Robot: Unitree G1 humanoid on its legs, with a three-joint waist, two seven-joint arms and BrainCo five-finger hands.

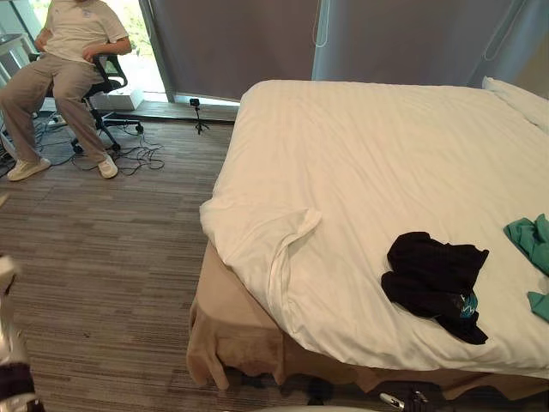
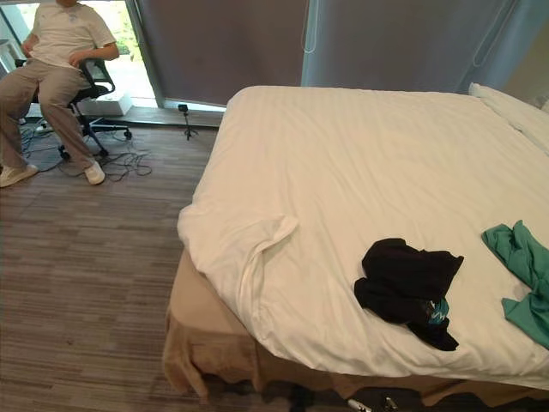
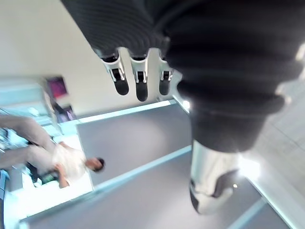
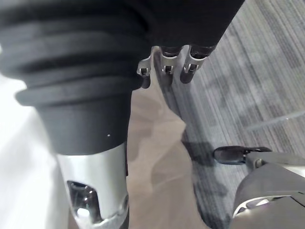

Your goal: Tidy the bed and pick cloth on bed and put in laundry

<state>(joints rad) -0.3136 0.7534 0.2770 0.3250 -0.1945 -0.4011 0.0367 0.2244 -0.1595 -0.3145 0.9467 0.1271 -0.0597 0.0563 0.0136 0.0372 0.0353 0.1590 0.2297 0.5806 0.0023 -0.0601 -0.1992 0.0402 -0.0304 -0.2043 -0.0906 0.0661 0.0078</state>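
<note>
My left hand [image 3: 141, 78] and right hand [image 4: 167, 63] were empty, evidently because the black cloth [image 1: 433, 279] and green cloth [image 1: 533, 240] lay ungathered on the bed [image 1: 369, 154].

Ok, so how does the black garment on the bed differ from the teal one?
The black garment is bunched in a compact heap; the teal garment sprawls looser and runs past the view's right edge. The black one lies close to the near edge of the white duvet, the teal one further to the robot's right. Both lie crumpled on it, apart from each other.
</note>
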